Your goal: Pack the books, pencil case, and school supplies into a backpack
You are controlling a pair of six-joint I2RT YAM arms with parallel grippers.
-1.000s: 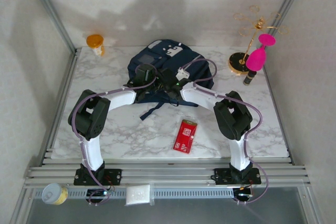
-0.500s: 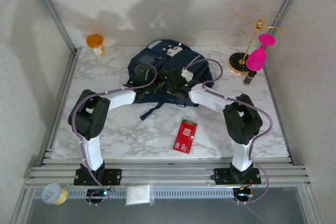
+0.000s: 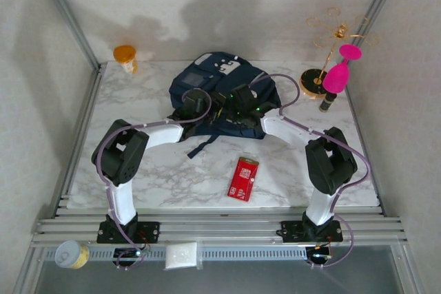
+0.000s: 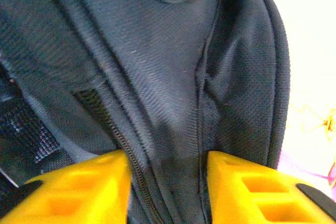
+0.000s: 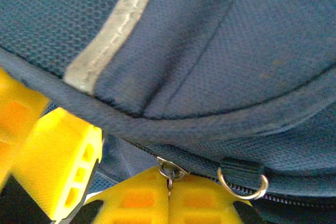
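Now the large navy blue fabric backpack (image 3: 220, 84) with white patches lies at the far middle of the white marbled counter (image 3: 172, 177), with a dark strap trailing toward the near side. Both arms reach to its near edge.

The left arm (image 3: 148, 132) stretches in from the left. In the left wrist view its yellow fingers (image 4: 79, 187) stand apart, with a thick ridge of navy fabric and a zipper line between them. Whether the left jaws actually clamp that fabric cannot be told.

The right arm (image 3: 293, 127) stretches in from the right. In the right wrist view the right jaws are pressed together, pinching a small silver metal zipper pull (image 5: 169, 171). The pull sits just under the bag's piped rim, below a pale grey stripe (image 5: 113, 30). A second metal ring (image 5: 242, 183) hangs from a fabric loop just to its right.

The small flat red rectangular packet (image 3: 242, 178) with white marks lies on the counter on the near side of the backpack, between the two arms and touching nothing. An orange bottle (image 3: 125, 56) stands at the far left corner. A gold wire stand (image 3: 311, 84) carrying pink pieces stands at the far right.
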